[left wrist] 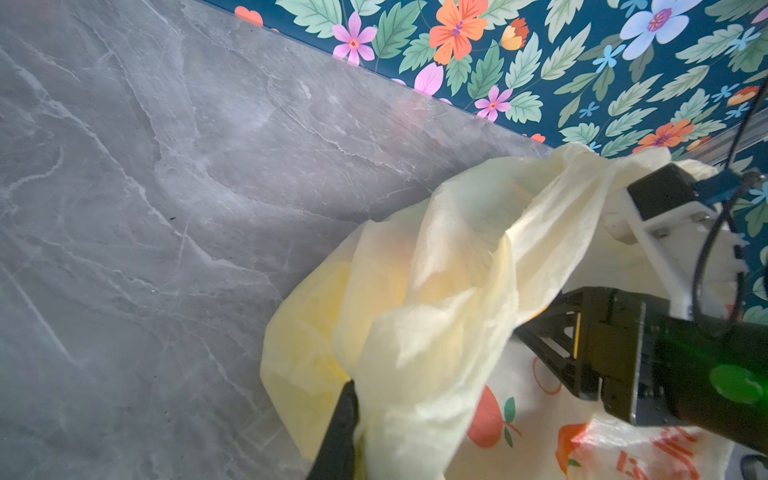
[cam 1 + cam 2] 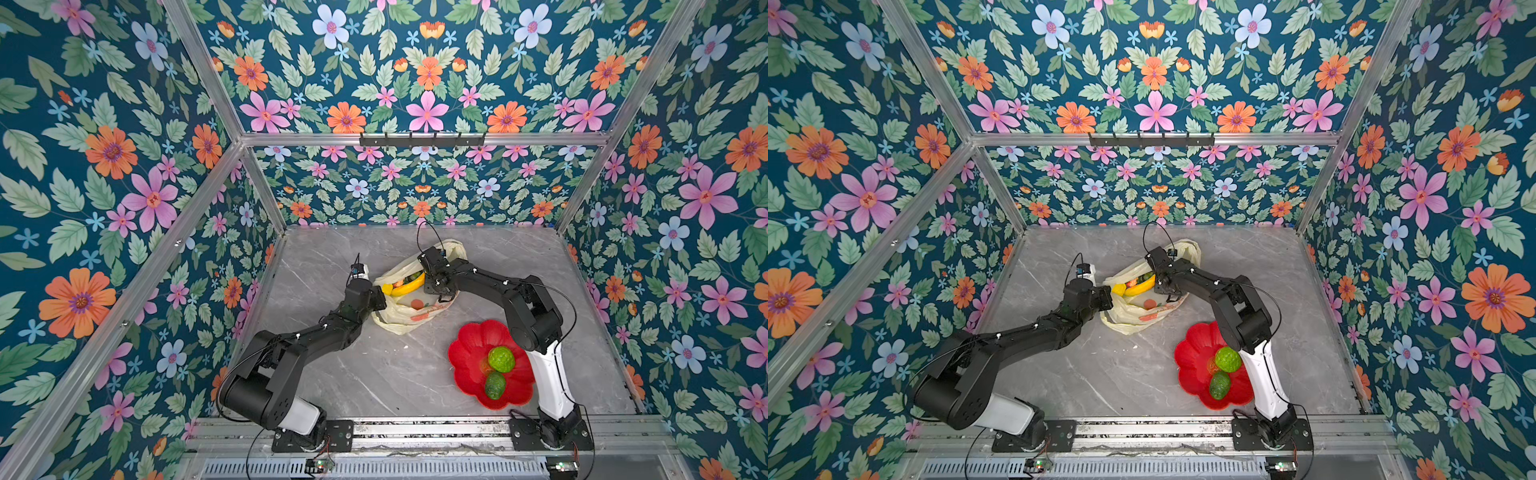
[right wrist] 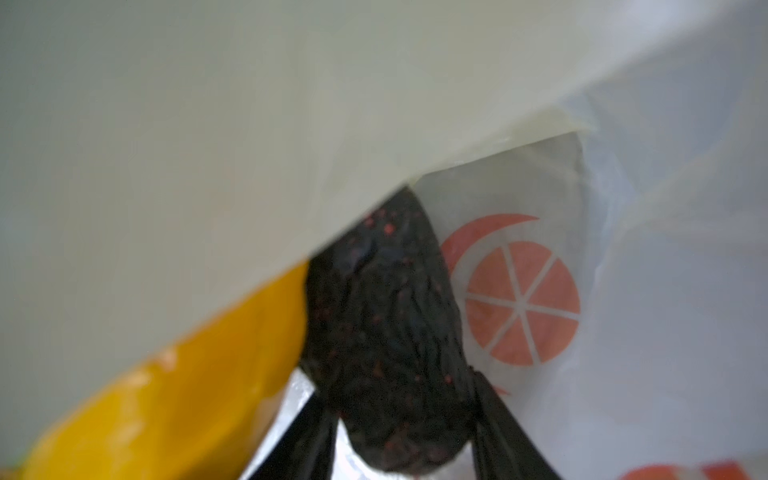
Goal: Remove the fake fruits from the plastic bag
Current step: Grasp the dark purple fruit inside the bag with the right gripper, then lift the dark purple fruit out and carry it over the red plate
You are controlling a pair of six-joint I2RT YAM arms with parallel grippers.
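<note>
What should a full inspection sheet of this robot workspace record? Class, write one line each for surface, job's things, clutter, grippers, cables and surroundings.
Surface: grey marbled table.
Job's things: plastic bag lies open mid-table with the banana in its mouth and a dark speckled fruit inside; lime-green bumpy fruit and darker green fruit sit in the red dish.
Clutter: small white speck near the bag.
Grippers: left gripper shut on the bag's edge; right gripper inside the bag, fingers against the dark fruit's sides.
Cables: black cable loops at the right wrist.
Surroundings: floral walls, aluminium frame, black hook rail.
</note>
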